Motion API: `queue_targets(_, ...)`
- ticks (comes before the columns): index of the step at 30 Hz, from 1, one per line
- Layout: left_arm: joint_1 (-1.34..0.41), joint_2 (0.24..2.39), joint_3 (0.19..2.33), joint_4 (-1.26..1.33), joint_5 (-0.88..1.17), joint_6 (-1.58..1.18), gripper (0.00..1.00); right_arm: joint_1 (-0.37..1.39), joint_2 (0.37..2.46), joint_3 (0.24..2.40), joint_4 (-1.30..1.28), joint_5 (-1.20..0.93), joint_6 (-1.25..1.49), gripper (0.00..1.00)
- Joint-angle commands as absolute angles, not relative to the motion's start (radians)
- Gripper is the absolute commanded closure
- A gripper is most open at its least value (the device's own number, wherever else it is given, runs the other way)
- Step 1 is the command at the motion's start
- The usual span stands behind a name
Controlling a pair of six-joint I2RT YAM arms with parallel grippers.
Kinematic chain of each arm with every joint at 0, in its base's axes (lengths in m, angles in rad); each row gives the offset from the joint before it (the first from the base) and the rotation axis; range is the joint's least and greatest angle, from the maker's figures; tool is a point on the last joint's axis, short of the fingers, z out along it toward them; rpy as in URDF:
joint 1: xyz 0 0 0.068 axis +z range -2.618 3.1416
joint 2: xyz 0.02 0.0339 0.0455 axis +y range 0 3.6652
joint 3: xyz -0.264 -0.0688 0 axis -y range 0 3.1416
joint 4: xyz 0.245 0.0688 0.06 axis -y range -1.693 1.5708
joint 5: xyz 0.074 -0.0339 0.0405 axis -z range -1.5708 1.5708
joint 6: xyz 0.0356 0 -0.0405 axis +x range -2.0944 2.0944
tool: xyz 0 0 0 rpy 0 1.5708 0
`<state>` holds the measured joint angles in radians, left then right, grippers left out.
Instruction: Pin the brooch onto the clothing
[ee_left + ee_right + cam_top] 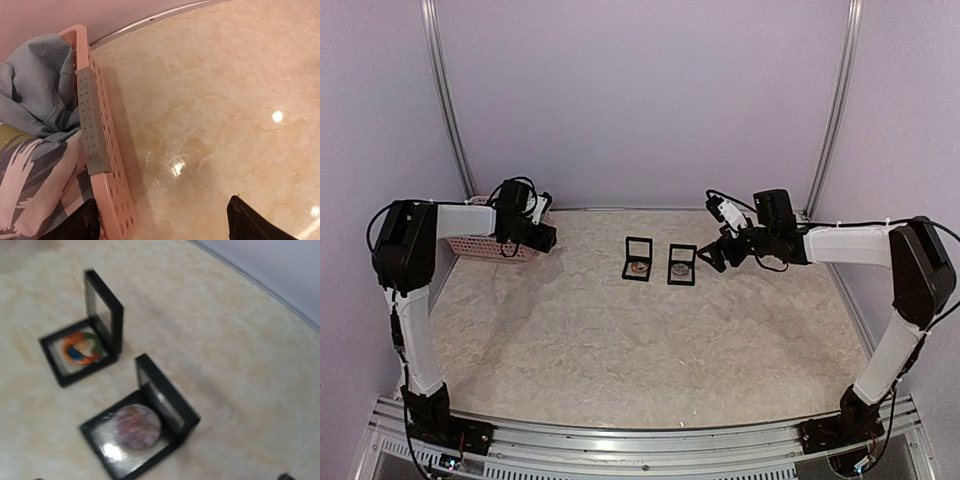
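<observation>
The clothing [37, 90], light blue with white, green and dark brush strokes, lies bunched in a pink basket [112, 185]. My left gripper [165, 225] is open, its dark fingers [75, 225] straddling the basket's near wall, one over the cloth and one over the table. Two open black boxes stand mid-table. A round pinkish-purple brooch [136, 427] lies in the nearer box [681, 265], and an orange, blue and green brooch [81, 347] lies in the farther box [638, 260]. My right gripper [713, 255] hovers open just right of the boxes, only a fingertip [285, 476] showing.
A grey studded strip [92, 120] sits on the basket's rim. The basket [480, 245] stands at the table's far left against the back wall. A metal rail [260, 287] edges the marbled table [620, 350] behind the boxes.
</observation>
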<state>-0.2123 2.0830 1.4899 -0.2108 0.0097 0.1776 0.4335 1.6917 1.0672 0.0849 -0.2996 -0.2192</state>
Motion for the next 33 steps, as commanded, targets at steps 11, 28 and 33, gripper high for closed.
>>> queue_targets(11, -0.554, 1.509, 1.046, 0.193, 0.029, 0.346, 0.16, 0.446, 2.017, 1.454, -0.178, -0.360, -0.673, 0.15)
queue_targets(28, -0.625, 1.519, 1.048, 0.082, -0.106, 0.387, 0.17, 0.446, 2.179, 1.649, -0.334, -0.370, -0.746, 0.67)
queue_targets(33, -0.647, 1.526, 1.055, 0.058, -0.116, 0.395, 0.17, 0.446, 2.202, 1.692, -0.367, -0.361, -0.720, 0.76)
